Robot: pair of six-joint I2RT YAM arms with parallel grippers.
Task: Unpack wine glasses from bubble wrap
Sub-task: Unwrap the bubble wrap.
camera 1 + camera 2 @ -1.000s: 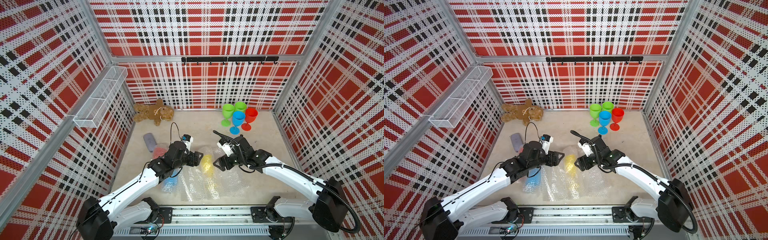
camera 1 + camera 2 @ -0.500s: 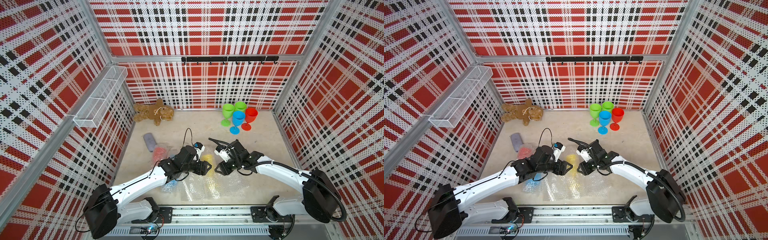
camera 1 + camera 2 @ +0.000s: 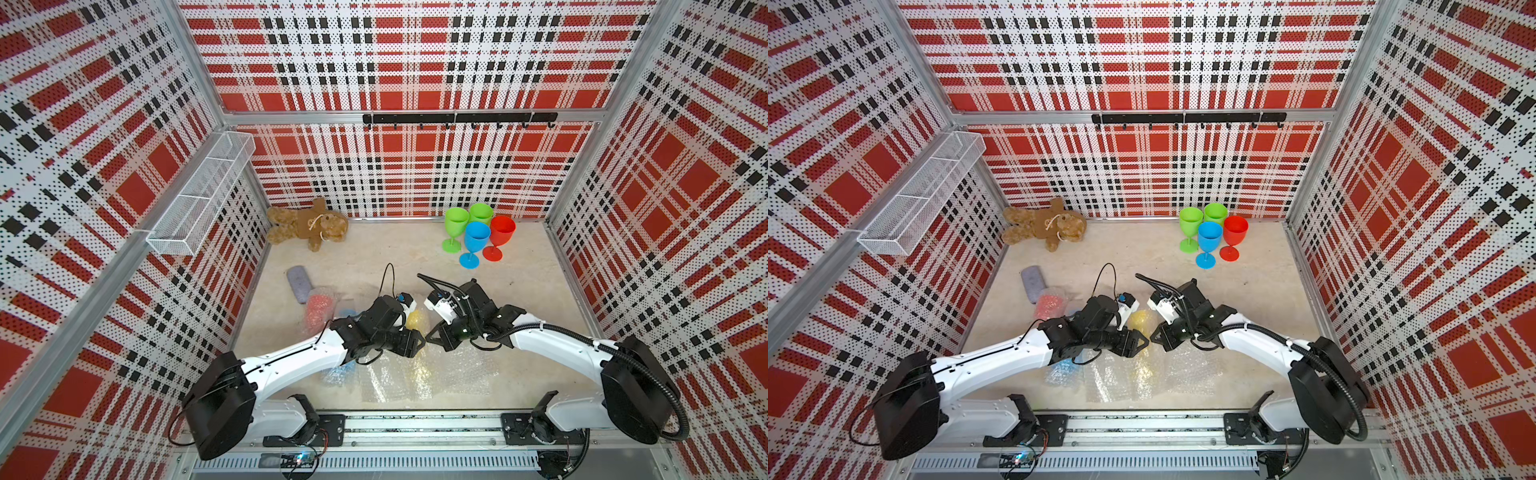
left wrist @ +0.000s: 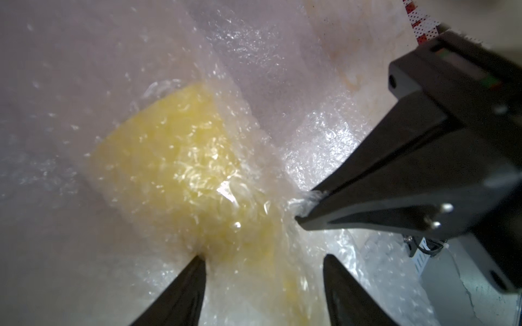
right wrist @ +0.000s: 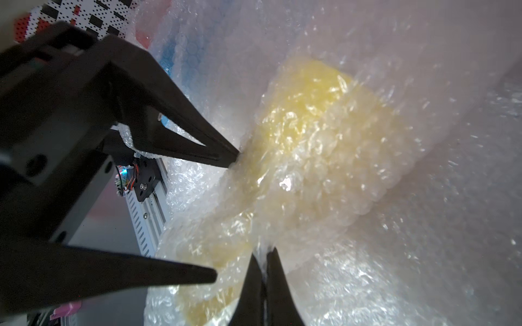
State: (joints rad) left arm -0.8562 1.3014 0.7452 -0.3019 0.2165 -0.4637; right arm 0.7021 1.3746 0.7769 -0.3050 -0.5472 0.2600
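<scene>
Both arms have closed in over the middle of the tabletop (image 3: pixel 540 282), and the right end effector (image 5: pixel 262 271), spread a second ago, is now pressed together, pinching a fold of the clear dimpled bubble wrap sheet (image 5: pixel 423 84). That sheet swaddles the yellow plastic stemmed goblet (image 4: pixel 169 158), which lies right between the two end effectors. The left end effector (image 4: pixel 262 262) stands spread, straddling the wrapped goblet, one fingertip (image 4: pixel 195 268) touching the wrap. Well beyond the right end effector, four bare plastic goblets (image 3: pixel 476 237) stand upright together.
</scene>
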